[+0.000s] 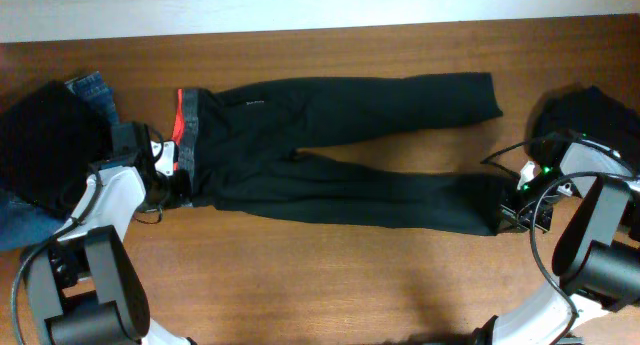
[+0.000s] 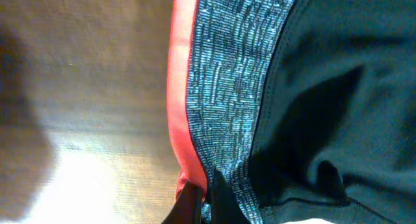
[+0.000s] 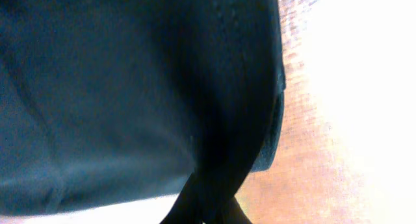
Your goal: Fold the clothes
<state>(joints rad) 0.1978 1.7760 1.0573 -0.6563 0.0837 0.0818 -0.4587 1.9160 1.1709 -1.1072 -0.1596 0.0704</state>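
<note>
Here we go, the trousers (image 1: 330, 150) lie stretched flat across the middle of the table (image 1: 330, 285), long axis running side to side in the overhead view. The grey waistband (image 1: 190, 135) is at the left end and both legs point right, the far leg angling a touch toward the back edge. The left gripper (image 1: 165, 180) is pinched tight on the waistband's near corner, red trim (image 2: 179, 120) right beside its fingers, and the right gripper (image 1: 512, 213) is clamped shut on the near leg's cuff (image 1: 495, 205).
</note>
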